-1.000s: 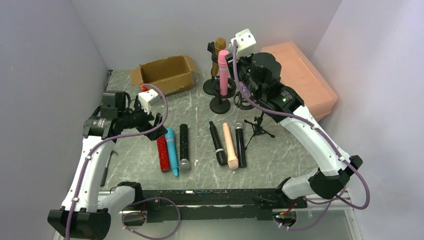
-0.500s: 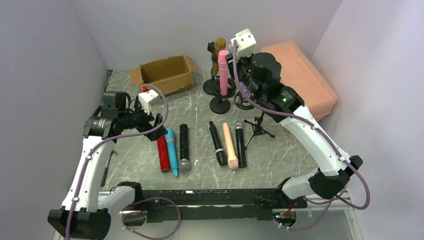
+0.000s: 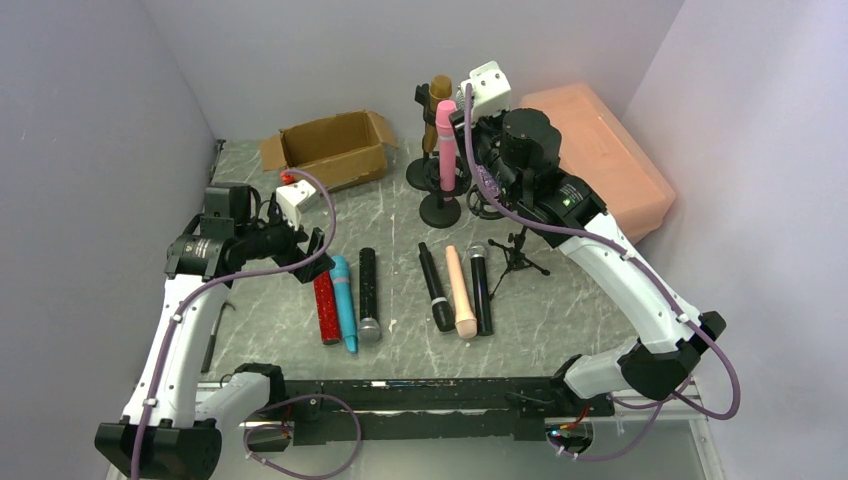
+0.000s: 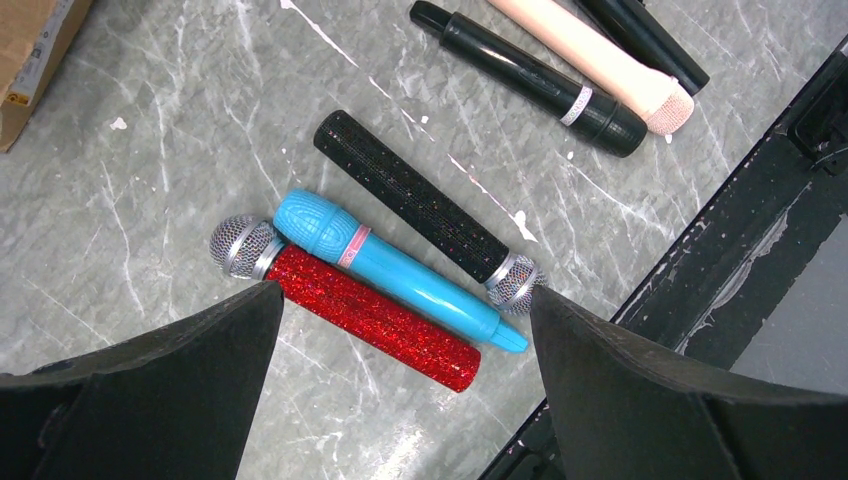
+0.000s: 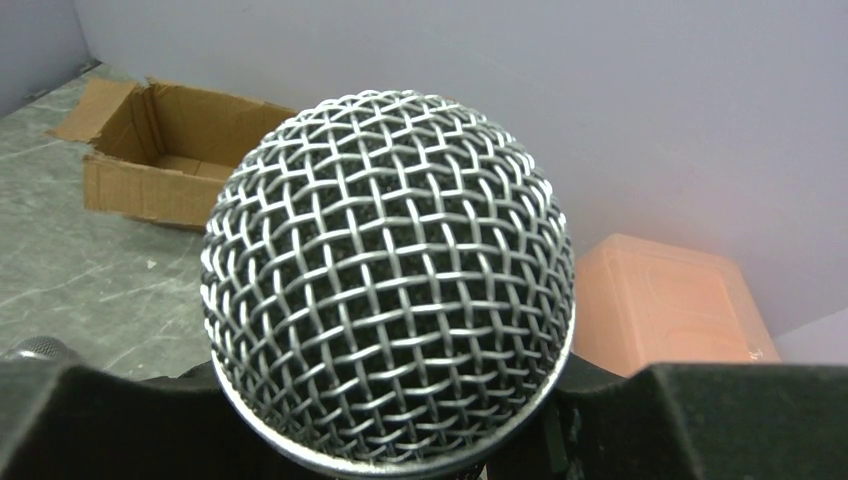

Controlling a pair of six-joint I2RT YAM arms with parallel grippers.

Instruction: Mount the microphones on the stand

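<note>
left end effector (image 4: 402, 295) wide, over red mic (image 4: 370, 318), unmoved; right end effector (image 5: 390, 385) unmoved, clamping mesh-headed mic (image 5: 388, 260).

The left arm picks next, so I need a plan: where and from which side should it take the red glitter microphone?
Take the red glitter microphone at mid-handle, from straight above, jaws across its width: it lies flat and the handle is straight, the mesh head round. The blue microphone lies close along one side, so there is probably little room on that side.
</note>
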